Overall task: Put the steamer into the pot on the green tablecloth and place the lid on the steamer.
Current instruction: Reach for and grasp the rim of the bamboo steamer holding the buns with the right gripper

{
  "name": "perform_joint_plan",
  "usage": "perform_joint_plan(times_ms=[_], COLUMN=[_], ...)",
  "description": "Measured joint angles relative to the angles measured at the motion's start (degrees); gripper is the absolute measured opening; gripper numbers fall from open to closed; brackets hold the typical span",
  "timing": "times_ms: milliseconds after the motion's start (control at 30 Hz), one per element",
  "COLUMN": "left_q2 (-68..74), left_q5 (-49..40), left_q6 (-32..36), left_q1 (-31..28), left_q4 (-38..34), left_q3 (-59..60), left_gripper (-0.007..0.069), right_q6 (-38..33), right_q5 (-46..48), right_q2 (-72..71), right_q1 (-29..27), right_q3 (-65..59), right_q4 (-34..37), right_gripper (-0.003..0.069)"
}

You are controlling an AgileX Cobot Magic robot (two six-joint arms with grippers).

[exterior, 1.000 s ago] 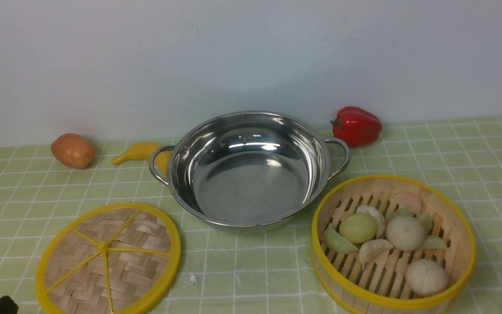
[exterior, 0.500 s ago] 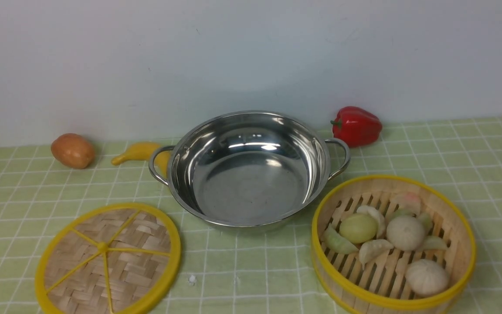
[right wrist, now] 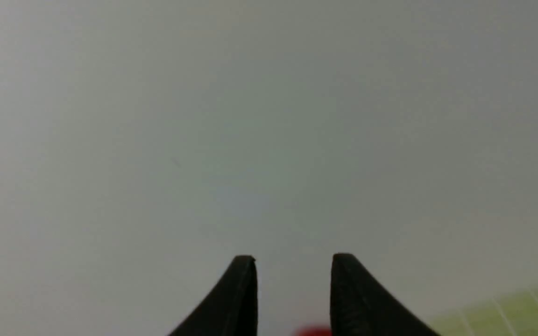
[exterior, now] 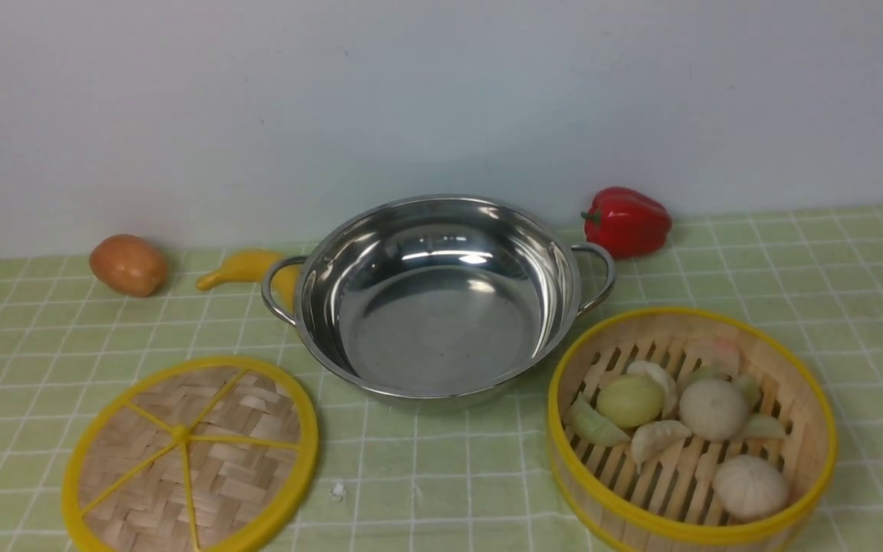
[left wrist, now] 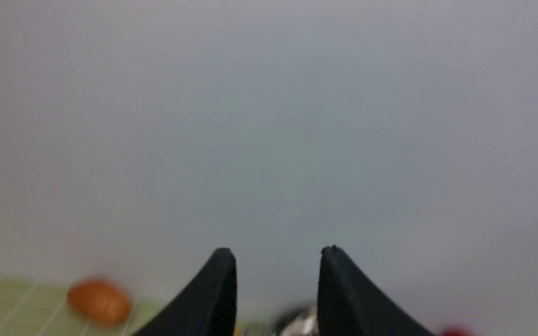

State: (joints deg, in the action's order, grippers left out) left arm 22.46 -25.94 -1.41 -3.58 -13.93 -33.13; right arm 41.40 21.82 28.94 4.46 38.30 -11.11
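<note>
The steel pot (exterior: pixel 438 307) stands empty in the middle of the green tablecloth (exterior: pixel 794 261). The steamer (exterior: pixel 690 313), holding pale buns and dumplings, sits on the cloth at the front right of the pot. At the front left the lid (exterior: pixel 188 456) lies flat. Neither gripper shows in the front view. In the left wrist view my left gripper (left wrist: pixel 278 252) is open with nothing between its fingers, raised and facing the wall. My right gripper (right wrist: pixel 293 259) is likewise open and empty.
A potato (exterior: pixel 128 264) and a yellow toy fruit (exterior: pixel 246 268) lie behind and left of the pot. A red pepper (exterior: pixel 627 221) sits behind it on the right, by the white wall (exterior: pixel 441 100).
A black tip of the left gripper at the bottom left corner of the front view has slid out of sight. Pot, steamer and lid have not moved.
</note>
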Motion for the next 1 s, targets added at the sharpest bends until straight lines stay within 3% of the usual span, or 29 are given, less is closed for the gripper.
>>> perform_joint_plan(times_ms=[167, 367, 667, 1000], left_q2=[15.68, 30.58, 39.53, 39.67], left_q5=[-17.03, -23.66, -23.38, -21.89], left_q6=[0.32, 3.31, 8.06, 8.5], left_q1=[0.0, 0.0, 0.0, 0.0], left_q4=[3.1, 3.96, 4.07, 4.07], left_q3=[-3.08, -4.85, -4.91, -4.96], left_gripper=[0.0243, 0.0243, 0.0243, 0.0243], right_q6=[-16.09, -32.56, -38.34, -38.77], right_q5=[18.77, 31.09, 30.65, 28.17], right_q2=[16.09, 35.29, 56.41, 64.8], right_q1=[0.0, 0.0, 0.0, 0.0], right_q3=[9.45, 17.75, 22.29, 22.35], right_q4=[6.66, 16.91, 20.63, 18.27], right_gripper=[0.0242, 0.0242, 0.0242, 0.0242])
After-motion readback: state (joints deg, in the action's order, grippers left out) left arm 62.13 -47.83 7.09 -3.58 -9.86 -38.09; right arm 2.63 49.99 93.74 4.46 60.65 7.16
